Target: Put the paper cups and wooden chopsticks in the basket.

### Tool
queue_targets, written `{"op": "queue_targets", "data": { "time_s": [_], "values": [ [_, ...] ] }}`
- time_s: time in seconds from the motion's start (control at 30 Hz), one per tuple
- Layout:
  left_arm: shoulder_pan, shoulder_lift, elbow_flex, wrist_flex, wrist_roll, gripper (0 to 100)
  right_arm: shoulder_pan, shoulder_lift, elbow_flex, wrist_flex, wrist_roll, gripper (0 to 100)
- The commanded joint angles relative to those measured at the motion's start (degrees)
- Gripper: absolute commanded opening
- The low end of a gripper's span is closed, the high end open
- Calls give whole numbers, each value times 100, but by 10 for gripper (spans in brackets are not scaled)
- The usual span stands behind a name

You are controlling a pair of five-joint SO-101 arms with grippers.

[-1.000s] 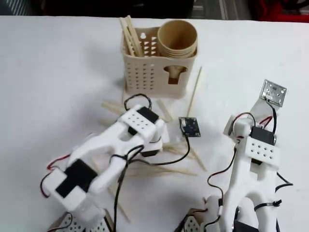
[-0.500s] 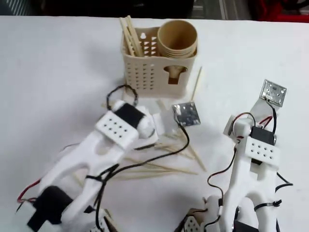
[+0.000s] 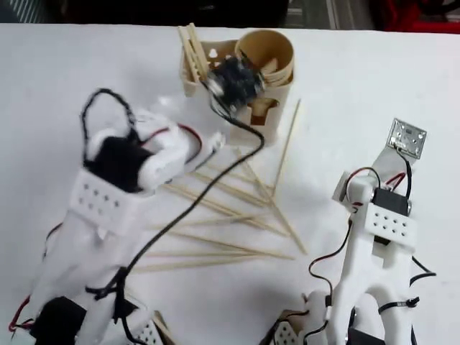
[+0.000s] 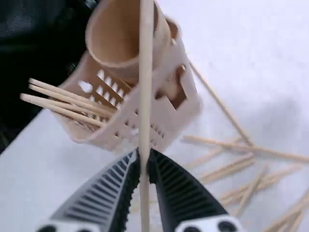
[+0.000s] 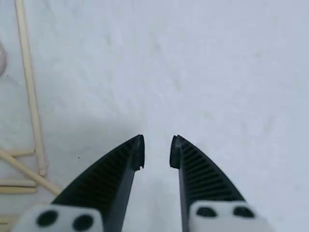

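A beige perforated basket (image 3: 272, 118) stands at the back of the table with stacked paper cups (image 3: 272, 49) and a few wooden chopsticks (image 3: 192, 44) inside. My left gripper (image 4: 144, 157) is shut on one chopstick (image 4: 146, 72), held upright just in front of the basket (image 4: 171, 108) and the cup (image 4: 120, 43). Several loose chopsticks (image 3: 226, 210) lie scattered on the white table between the arms. My right gripper (image 5: 157, 150) hangs open over bare table, nothing between its fingers, with several chopsticks (image 5: 29, 92) lying off to its side.
The left arm (image 3: 118, 187) rises over the table's left half, its cable looping toward the basket. The right arm (image 3: 384, 224) stands at the front right. One chopstick (image 3: 289, 136) leans out beside the basket's right corner.
The left arm has lifted off the chopstick pile and swung up and back to the basket, carrying a chopstick. The right arm has stayed where it was.
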Motion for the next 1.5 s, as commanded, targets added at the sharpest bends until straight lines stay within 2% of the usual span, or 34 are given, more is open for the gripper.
{"op": "queue_targets", "data": {
  "time_s": [0.0,0.17,0.33,0.63,0.77,0.9,1.07,1.23,1.47],
  "values": [
    [-154,-66,-905,-826,642,22,40,-127,-18,-84,-18,101],
    [-242,303,-1011,-2479,932,22,40,-127,-18,-84,-18,101],
    [-251,971,-1037,-3578,958,22,40,-127,-18,-84,-18,101],
    [-488,2237,-1046,-4580,1644,25,40,-127,-18,-84,-18,101],
    [-611,2492,-1011,-4510,1644,79,22,-127,-18,-84,-9,101],
    [-716,2484,-1064,-4009,1644,137,22,-127,-18,-84,-9,101],
    [-725,2193,-1046,-3402,1635,146,22,-127,-18,-84,-9,101],
    [-725,1560,-1020,-2365,1626,146,31,-127,-18,-84,-9,101],
    [-514,1042,-1011,-527,615,151,40,-127,-18,-84,-9,101]
  ]
}}
